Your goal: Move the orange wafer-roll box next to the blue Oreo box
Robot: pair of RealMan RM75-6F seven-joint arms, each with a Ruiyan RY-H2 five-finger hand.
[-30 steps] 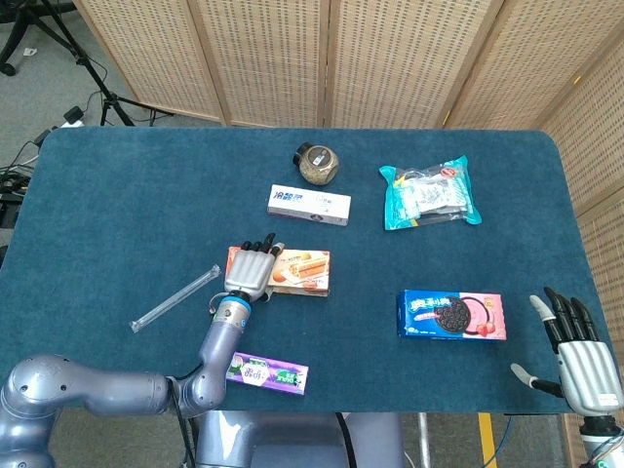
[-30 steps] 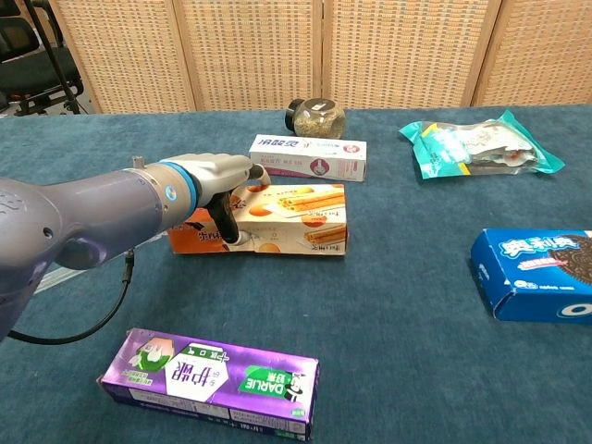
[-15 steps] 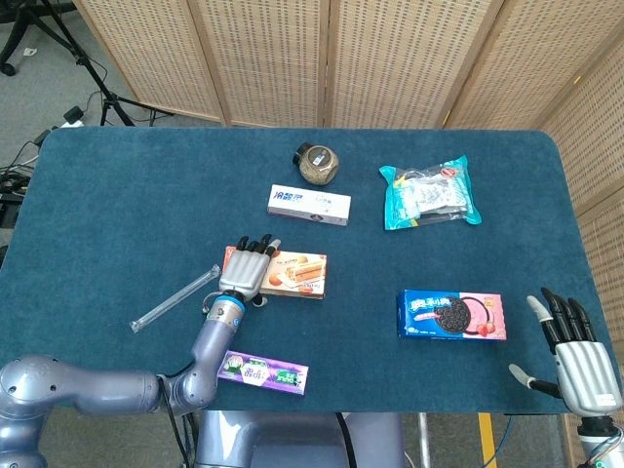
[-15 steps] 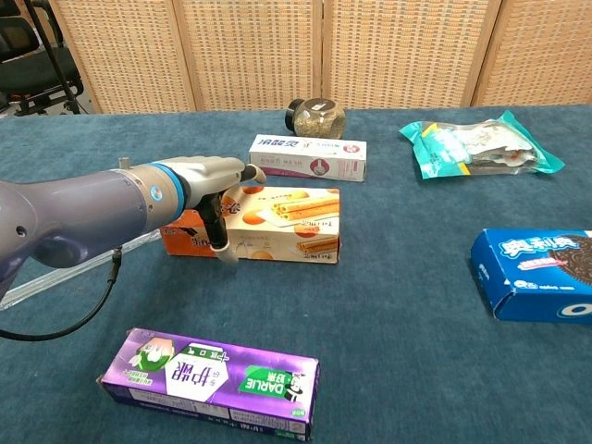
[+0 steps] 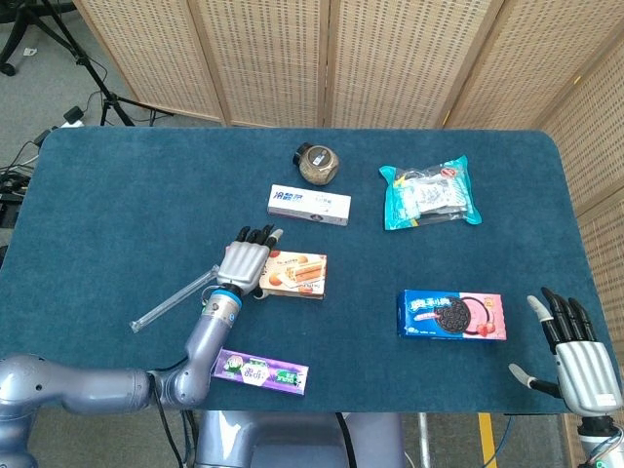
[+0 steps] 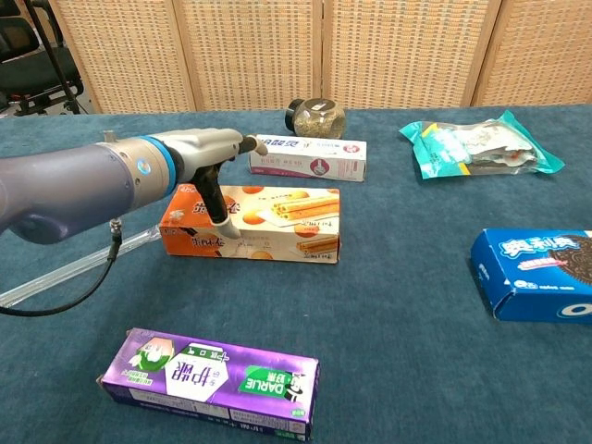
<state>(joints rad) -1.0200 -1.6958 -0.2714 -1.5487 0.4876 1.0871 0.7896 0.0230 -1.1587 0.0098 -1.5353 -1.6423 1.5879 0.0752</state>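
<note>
The orange wafer-roll box (image 5: 295,276) lies flat on the blue tablecloth, left of centre. My left hand (image 5: 244,261) hovers over its left end with the fingers stretched out above it. In the chest view the left hand (image 6: 205,165) sits raised over the orange wafer-roll box (image 6: 273,227), and only the thumb reaches down to the box's front edge. The blue Oreo box (image 5: 450,314) lies to the right, well apart from the orange box; the chest view shows the same Oreo box (image 6: 541,274) at its right edge. My right hand (image 5: 577,357) hangs open over the table's near right corner.
A purple toothpaste box (image 5: 266,371) lies near the front edge. A clear plastic tube (image 5: 175,300) lies left of my left hand. Behind the orange box are a white box (image 5: 309,205), a jar (image 5: 317,164) and a teal packet (image 5: 429,193).
My left hand has risen and drawn back to the left, its fingers lifting off the orange box. The box shifted slightly left and nearer and now lies flat. The right hand barely moved.
</note>
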